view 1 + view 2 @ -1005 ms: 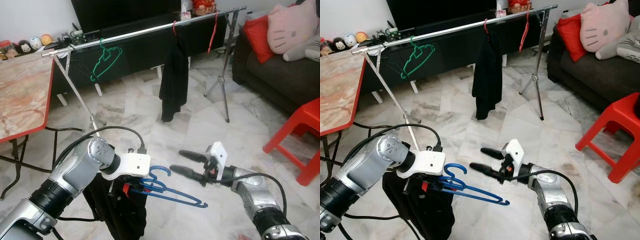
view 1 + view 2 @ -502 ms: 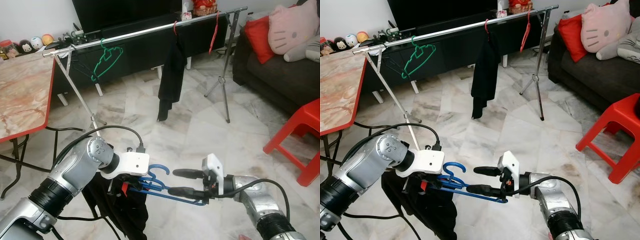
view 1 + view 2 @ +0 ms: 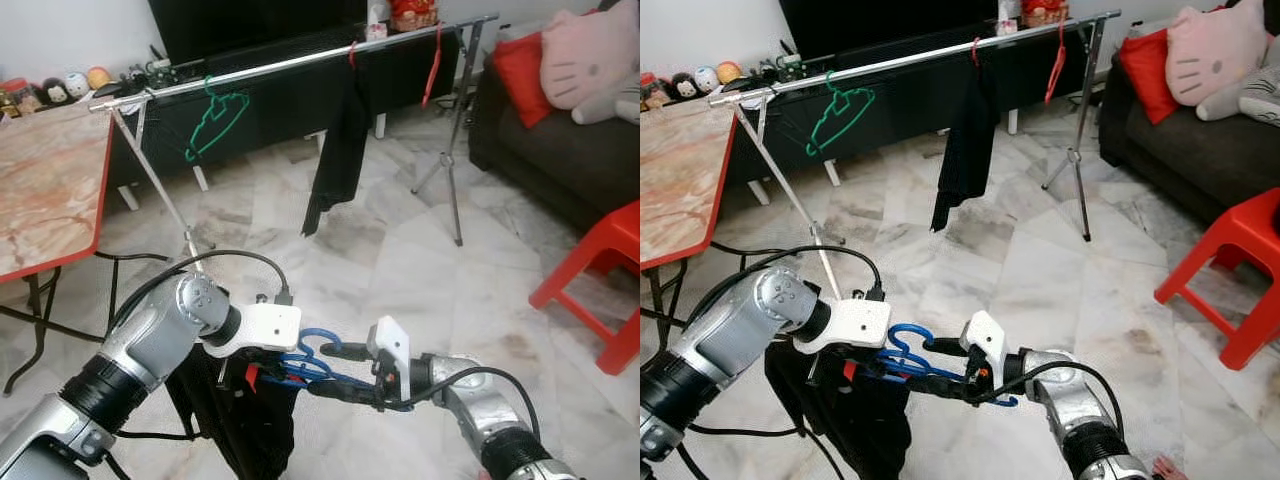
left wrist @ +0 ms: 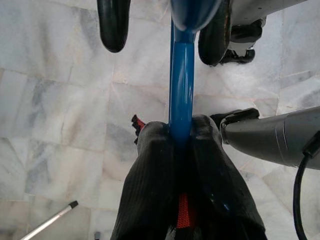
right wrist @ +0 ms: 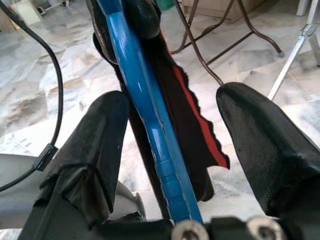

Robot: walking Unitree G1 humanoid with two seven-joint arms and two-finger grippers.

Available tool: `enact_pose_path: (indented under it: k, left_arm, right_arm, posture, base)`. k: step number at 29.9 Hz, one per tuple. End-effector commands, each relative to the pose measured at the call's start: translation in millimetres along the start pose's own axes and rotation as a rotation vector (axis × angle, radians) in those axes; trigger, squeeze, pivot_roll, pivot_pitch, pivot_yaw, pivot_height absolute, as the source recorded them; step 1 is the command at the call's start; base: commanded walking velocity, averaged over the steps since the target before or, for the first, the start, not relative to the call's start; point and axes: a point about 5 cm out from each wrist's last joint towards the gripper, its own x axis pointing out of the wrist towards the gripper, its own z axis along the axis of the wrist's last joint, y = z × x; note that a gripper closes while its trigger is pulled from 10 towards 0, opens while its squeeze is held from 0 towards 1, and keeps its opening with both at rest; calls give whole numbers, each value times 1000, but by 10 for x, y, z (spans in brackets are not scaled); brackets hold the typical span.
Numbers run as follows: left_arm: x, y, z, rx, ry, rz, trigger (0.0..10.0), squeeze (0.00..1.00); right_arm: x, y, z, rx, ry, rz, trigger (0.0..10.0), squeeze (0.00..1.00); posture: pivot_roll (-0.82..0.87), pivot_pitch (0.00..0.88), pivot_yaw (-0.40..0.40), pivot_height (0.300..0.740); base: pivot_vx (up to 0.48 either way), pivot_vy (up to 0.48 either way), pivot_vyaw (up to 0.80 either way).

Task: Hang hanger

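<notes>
Holding the blue hanger (image 3: 318,362) with a black garment (image 3: 240,420) on it, the left gripper (image 3: 262,378) stays clenched low at 6 o'clock in the head view. The right gripper (image 3: 335,371) has its fingers spread, one on each side of the hanger bar. The right wrist view shows the gap between each finger (image 5: 95,145) and the bar clearly. The head view shows the rail (image 3: 300,62) at 12 o'clock, with a green hanger (image 3: 212,120).
</notes>
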Motion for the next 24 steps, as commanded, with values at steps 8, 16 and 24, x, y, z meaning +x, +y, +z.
enact_pose_path:
  k: [8,16,24]
  left_arm:
    - [-57,43,55,34,4,18,10000,0]
    - [-61,48,57,37,4,19,10000,0]
    - [-60,47,65,42,4,18,10000,0]
  right_arm:
    - [35,-9,-11,-20,16,5,0,0]
    - [57,5,-30,-12,15,19,0,0]
    - [67,10,-36,-9,13,25,0,0]
  posture:
    - [-73,0,112,740]
    - [-70,0,112,740]
    - [-69,0,112,740]
  base:
    - [0,0,0]
    - [0,0,0]
    - [0,0,0]
